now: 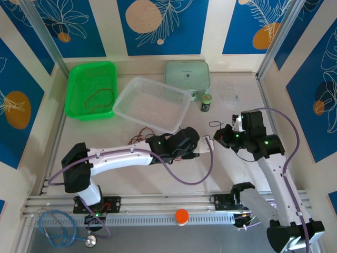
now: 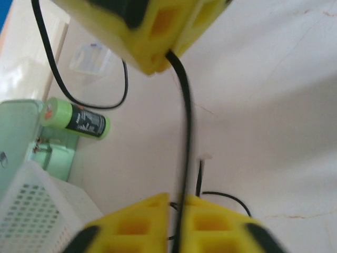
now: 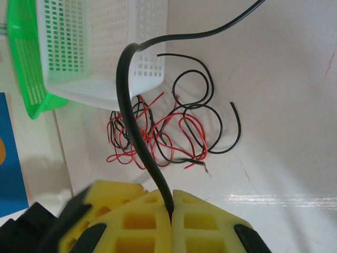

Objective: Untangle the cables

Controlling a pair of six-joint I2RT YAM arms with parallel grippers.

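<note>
Presently, the left gripper [image 2: 176, 203] has its yellow fingers pressed together on the black cable [image 2: 184, 105], which rises taut towards the top of the left wrist view. There the cable enters the right gripper [image 2: 167, 51], whose jaws are likewise clamped on it. The right wrist view confirms this second grip: the cable is pinched between the closed yellow fingers [image 3: 137, 224] at the bottom centre and arcs up towards the upper right.

In the top view both grippers sit close together right of centre on the table [image 1: 158, 184], with a short span of cable between them.

The remainder of the black cable lies in a loose tangle [image 3: 158, 137] with the red cable [image 3: 196, 126] on the table. The tangle sits just beside the near corner of the white perforated basket [image 3: 105, 47]. A green basket [image 3: 23, 63] stands against the white one at the left of that frame. A green-capped bottle [image 2: 79, 121] lies at the left of the left wrist view, near a slack loop of black cable.
</note>
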